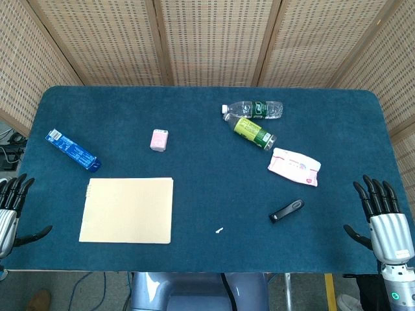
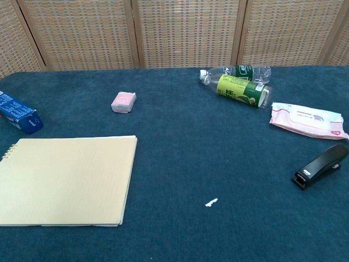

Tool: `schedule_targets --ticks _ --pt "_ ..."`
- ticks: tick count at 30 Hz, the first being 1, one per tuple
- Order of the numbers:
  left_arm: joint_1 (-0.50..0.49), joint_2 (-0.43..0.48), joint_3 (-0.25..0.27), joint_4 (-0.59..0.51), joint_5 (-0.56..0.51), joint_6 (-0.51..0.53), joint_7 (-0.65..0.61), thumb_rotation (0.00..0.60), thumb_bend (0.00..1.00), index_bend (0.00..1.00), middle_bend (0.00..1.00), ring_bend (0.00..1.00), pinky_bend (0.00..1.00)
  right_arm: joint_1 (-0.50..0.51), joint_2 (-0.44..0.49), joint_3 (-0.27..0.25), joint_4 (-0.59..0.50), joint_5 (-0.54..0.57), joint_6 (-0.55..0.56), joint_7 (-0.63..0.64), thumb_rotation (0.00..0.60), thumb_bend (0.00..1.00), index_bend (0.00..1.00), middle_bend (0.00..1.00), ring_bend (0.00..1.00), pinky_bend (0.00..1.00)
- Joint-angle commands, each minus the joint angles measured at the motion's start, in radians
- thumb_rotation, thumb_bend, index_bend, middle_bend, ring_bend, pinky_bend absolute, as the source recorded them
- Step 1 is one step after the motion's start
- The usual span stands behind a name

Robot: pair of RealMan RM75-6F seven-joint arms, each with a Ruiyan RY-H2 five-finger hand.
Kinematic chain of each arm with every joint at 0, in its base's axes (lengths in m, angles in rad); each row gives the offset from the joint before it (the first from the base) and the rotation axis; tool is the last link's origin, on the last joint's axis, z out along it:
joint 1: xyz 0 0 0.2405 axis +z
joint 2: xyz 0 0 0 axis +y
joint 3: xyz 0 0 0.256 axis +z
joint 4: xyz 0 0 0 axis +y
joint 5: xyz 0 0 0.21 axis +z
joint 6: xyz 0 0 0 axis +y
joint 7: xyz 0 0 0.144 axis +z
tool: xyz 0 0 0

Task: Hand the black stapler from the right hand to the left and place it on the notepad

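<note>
On the counter (image 1: pixel 194 129), near my right side, the black stapler (image 1: pixel 286 210) lies flat, untouched, well apart from the notepad (image 1: pixel 128 210). Right hand (image 1: pixel 382 217) and left hand (image 1: pixel 11 210) both empty, fingers spread, at the edges. Pickup not yet begun; next I judge the right hand must reach inward and grasp it.

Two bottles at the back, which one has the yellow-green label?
The nearer bottle, lying angled toward the wipes pack; the bottle behind it is clear with a dark green label.
</note>
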Motion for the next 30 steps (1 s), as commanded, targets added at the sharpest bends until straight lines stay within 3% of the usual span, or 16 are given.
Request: schedule_targets --ticks 1,8,9,15,19,26,30 --pt "0.000 -0.004 -0.001 0.002 -0.001 0.002 0.005 0.600 0.00 0.00 0.00 0.00 0.00 0.006 0.004 -0.006 0.007 -0.013 -0.004 0.018 0.600 0.00 0.00 0.00 0.00 0.00" --pt "-0.005 -0.008 -0.008 0.007 -0.007 -0.006 0.005 0.600 0.00 0.00 0.00 0.00 0.00 0.052 0.005 -0.031 0.013 -0.064 -0.064 0.068 0.600 0.00 0.00 0.00 0.00 0.00" --pt "-0.009 -0.011 -0.011 0.008 -0.012 -0.013 0.008 0.600 0.00 0.00 0.00 0.00 0.00 0.113 0.004 -0.036 0.013 -0.126 -0.122 0.043 0.600 0.00 0.00 0.00 0.00 0.00" --pt "-0.019 -0.027 -0.018 0.010 -0.033 -0.035 0.041 0.600 0.00 0.00 0.00 0.00 0.00 0.283 -0.004 -0.035 0.003 -0.206 -0.319 0.026 0.600 0.00 0.02 0.01 0.00 0.00" --pt "-0.026 -0.033 -0.026 0.012 -0.058 -0.056 0.057 0.600 0.00 0.00 0.00 0.00 0.00 0.363 -0.045 -0.041 0.022 -0.233 -0.416 0.005 0.600 0.00 0.11 0.09 0.00 0.00" --pt "-0.037 -0.039 -0.038 0.015 -0.097 -0.085 0.070 0.600 0.00 0.00 0.00 0.00 0.00 0.462 -0.121 -0.068 0.094 -0.224 -0.591 -0.041 0.600 0.20 0.17 0.16 0.06 0.02" --pt "-0.041 -0.041 -0.038 0.017 -0.104 -0.096 0.075 0.600 0.00 0.00 0.00 0.00 0.00 0.476 -0.128 -0.076 0.106 -0.203 -0.623 -0.063 0.600 0.23 0.19 0.18 0.07 0.03"
